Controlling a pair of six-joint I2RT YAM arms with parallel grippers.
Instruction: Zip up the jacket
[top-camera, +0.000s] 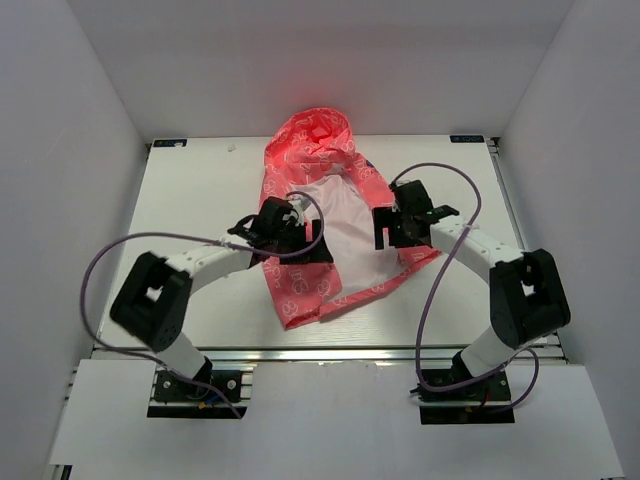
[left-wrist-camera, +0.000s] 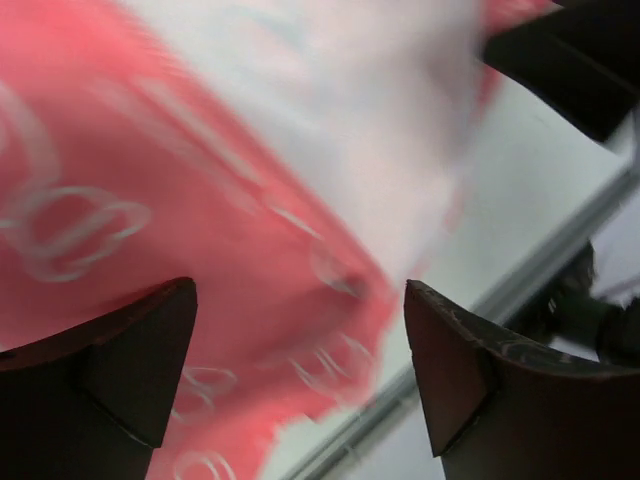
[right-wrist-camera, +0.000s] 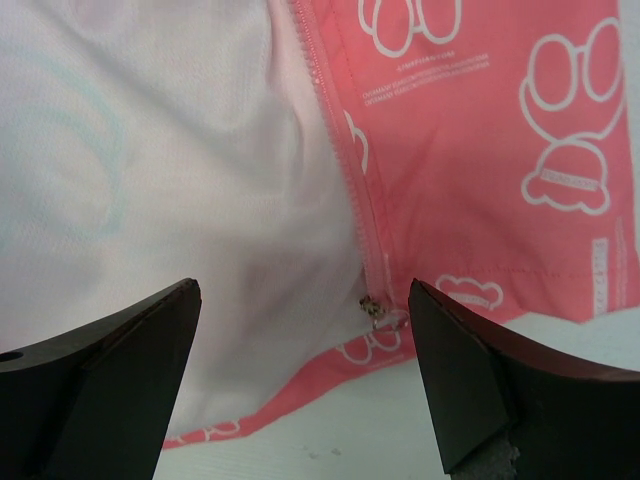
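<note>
The coral-pink jacket (top-camera: 312, 170) with white print lies open on the table, hood at the far side, white lining (top-camera: 345, 235) showing in the middle. My left gripper (top-camera: 292, 235) is open over the jacket's left front panel (left-wrist-camera: 150, 250), which looks blurred in the left wrist view. My right gripper (top-camera: 400, 228) is open above the right front edge. In the right wrist view the zipper track (right-wrist-camera: 345, 170) runs down to a small metal slider (right-wrist-camera: 372, 308) near the hem, between my fingertips (right-wrist-camera: 455, 350) and slightly right of centre.
White table (top-camera: 190, 200) inside white walls. A metal rail (top-camera: 330, 352) runs along the near table edge. Purple cables loop from both arms. The right arm shows at the top right of the left wrist view (left-wrist-camera: 570, 60).
</note>
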